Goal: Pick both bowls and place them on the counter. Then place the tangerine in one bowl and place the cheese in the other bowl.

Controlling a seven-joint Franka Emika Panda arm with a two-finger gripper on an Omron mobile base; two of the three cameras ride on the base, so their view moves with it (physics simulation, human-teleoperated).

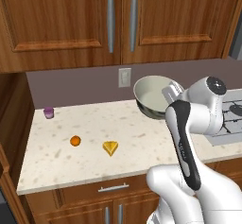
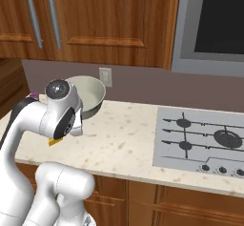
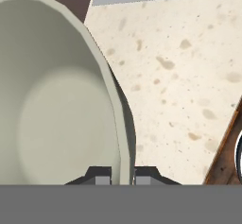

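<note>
Cream-grey bowl with dark outside, held slightly tilted, opening up, above the counter, pale smooth inside, gripper clamped on its rim, fingertips either side of the wall, tangerine and cheese wedge near each other on counter, purple cup at back left.

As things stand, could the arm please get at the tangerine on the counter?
Probably not yet: the gripper is shut on the rim of the cream bowl, held tilted above the counter. The tangerine itself lies in the open beside the cheese, nothing covering it.
</note>
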